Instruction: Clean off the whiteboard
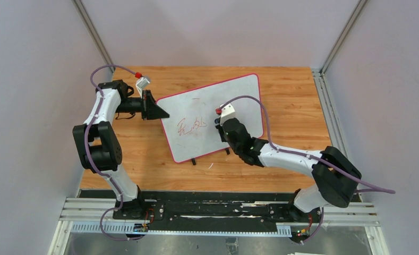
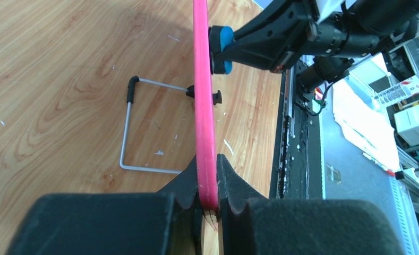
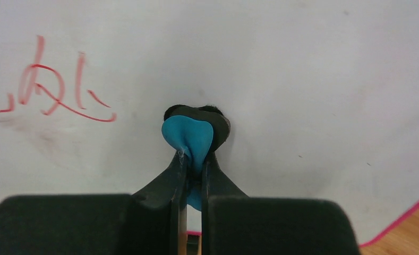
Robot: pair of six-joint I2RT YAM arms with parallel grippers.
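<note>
Bright, diffuse light, soft shadows. Right gripper (image 3: pixel 195 156) base nearest lens blurred; whiteboard (image 3: pixel 302 79) ahead of it in focus, greyish, faint shade just past its tip.

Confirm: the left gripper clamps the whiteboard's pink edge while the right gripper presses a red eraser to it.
Wrong colour: the eraser in the right gripper is blue, per the right wrist view. The left gripper does clamp the whiteboard by its edge.

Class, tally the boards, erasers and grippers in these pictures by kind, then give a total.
whiteboard: 1
blue eraser: 1
grippers: 2, the left gripper and the right gripper
Total: 4
</note>
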